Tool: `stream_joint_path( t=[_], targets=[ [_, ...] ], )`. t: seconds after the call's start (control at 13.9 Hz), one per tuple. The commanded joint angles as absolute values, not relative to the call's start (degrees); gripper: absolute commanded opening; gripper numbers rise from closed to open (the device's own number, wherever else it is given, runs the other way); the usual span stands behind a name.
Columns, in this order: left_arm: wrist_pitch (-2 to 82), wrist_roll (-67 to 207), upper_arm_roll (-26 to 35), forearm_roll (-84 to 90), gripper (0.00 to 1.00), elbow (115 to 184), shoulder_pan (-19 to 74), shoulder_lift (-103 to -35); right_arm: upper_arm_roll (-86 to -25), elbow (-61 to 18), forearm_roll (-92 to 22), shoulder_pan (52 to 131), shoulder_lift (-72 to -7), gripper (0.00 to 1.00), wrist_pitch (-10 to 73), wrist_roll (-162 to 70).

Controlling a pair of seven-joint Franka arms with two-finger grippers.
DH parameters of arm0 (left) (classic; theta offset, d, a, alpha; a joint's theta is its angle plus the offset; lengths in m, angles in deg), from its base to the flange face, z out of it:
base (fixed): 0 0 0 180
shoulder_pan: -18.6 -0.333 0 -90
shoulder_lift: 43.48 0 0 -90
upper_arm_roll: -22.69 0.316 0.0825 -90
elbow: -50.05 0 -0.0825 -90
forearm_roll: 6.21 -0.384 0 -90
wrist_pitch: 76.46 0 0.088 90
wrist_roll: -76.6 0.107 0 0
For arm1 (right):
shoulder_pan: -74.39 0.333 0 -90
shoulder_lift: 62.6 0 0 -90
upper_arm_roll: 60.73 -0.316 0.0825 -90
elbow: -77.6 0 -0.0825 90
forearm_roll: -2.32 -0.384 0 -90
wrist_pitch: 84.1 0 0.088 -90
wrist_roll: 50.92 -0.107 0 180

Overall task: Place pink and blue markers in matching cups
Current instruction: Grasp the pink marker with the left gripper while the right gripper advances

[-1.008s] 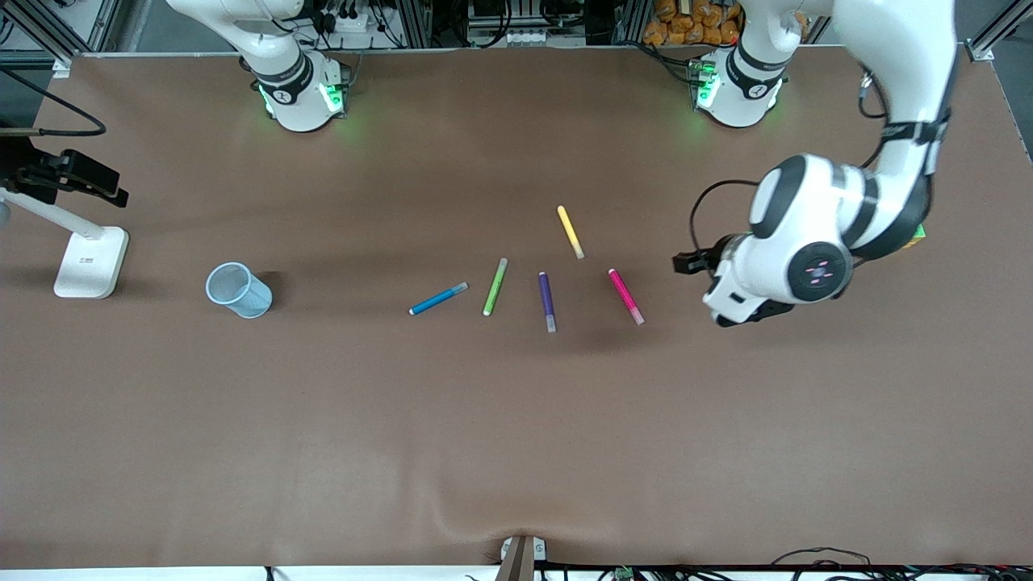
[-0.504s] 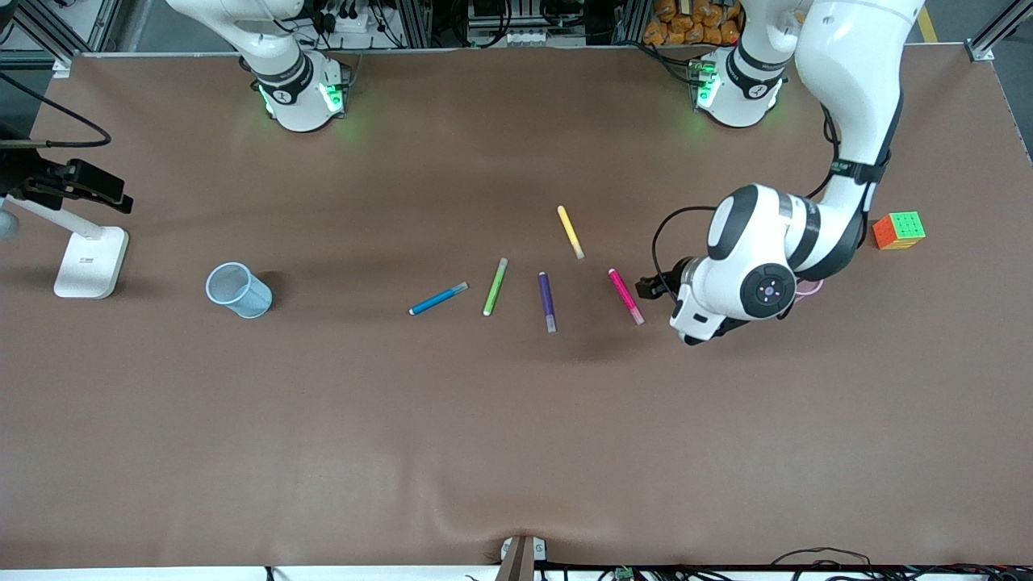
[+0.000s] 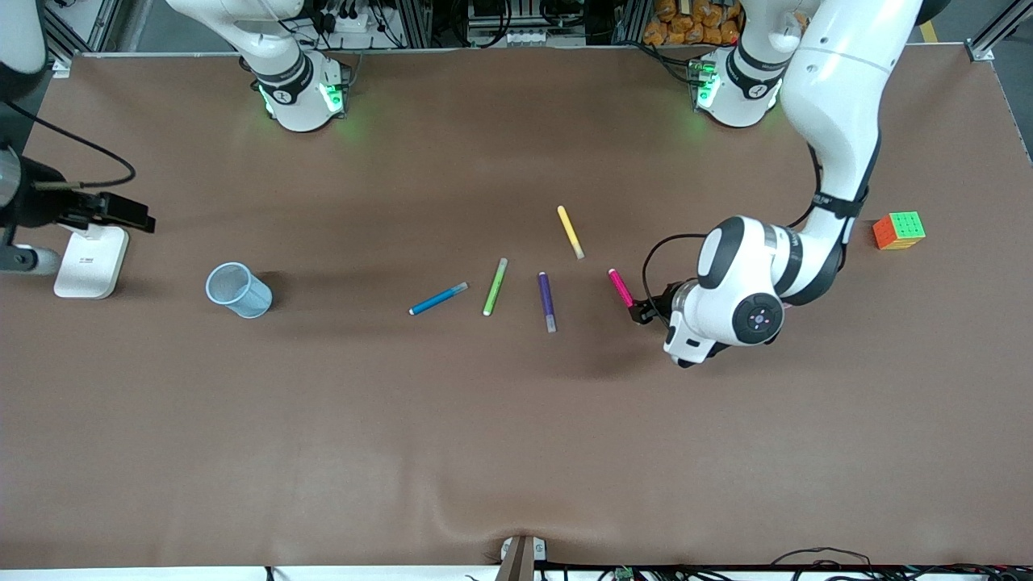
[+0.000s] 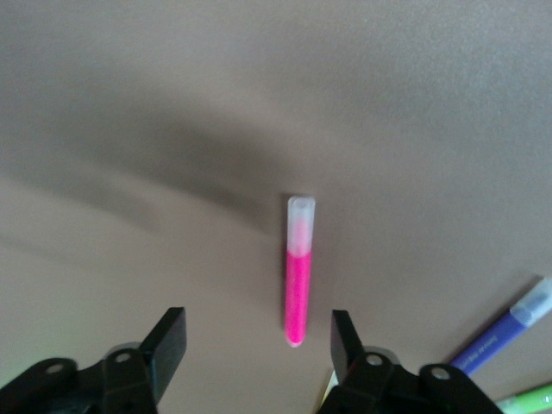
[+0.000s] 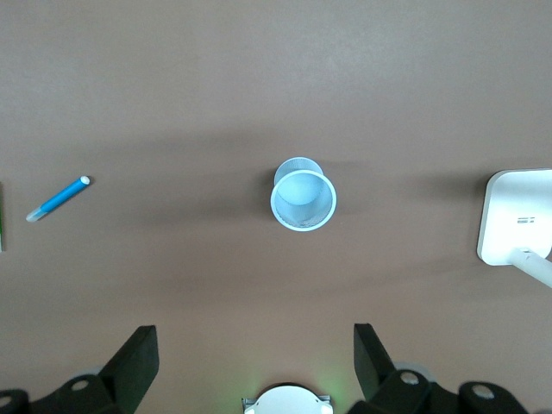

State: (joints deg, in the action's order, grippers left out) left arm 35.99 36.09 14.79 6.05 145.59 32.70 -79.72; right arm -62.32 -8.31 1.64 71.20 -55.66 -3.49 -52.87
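While over the pink marker (image 4: 298, 274), left hand (image 4: 259, 341) tilted, fingers apart.

desk (image 3: 516, 452): brown matte cover, small wrinkle at its camera-side edge | white lamp base (image 3: 90, 262): on desk at right arm's end | aluminium frame rails (image 3: 420, 20), cables: just above desk's top edge | lighting: soft, even

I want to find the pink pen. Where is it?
In the front view, the pink marker lies on the table beside the purple marker, toward the left arm's end, with the left tool open over it.
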Motion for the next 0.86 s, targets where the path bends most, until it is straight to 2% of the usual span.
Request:
stream_joint_path(
  t=[0.0, 0.29, 0.43, 0.65, 0.72, 0.79],
  targets=[
    [37.3, 35.1, 14.9, 7.1, 0.70, 143.7, 33.0, -82.6, -62.7, -7.0, 2.2, 71.0, -55.8, 1.00, -4.2, -52.3],
    [40.5, 33.5, 14.9, 7.2, 0.67, 143.8, 34.2, -84.3, -62.7, -7.5, 2.3, 71.0, -53.9, 1.00, -4.2, -52.3],
    [42.4, 33.1, 14.9, 7.2, 0.54, 143.9, 34.5, -85.1, -62.7, -7.5, 2.5, 71.1, -53.6, 1.00, -4.2, -52.3],
    [43.0, 33.1, 15.0, 7.1, 0.41, 144.2, 34.5, -86.0, -62.6, -7.9, 2.6, 71.1, -53.5, 1.00, -5.6, -52.8],
    [43.0, 33.1, 15.0, 7.1, 0.33, 144.4, 34.5, -86.2, -62.5, -7.9, 2.6, 71.1, -53.3, 1.00, -6.7, -54.0],
    [43.2, 33.1, 15.0, 7.0, 0.10, 144.4, 34.5, -86.6, -62.5, -8.0, 2.3, 71.0, -52.9, 1.00, -7.1, -56.2]
  ],
)
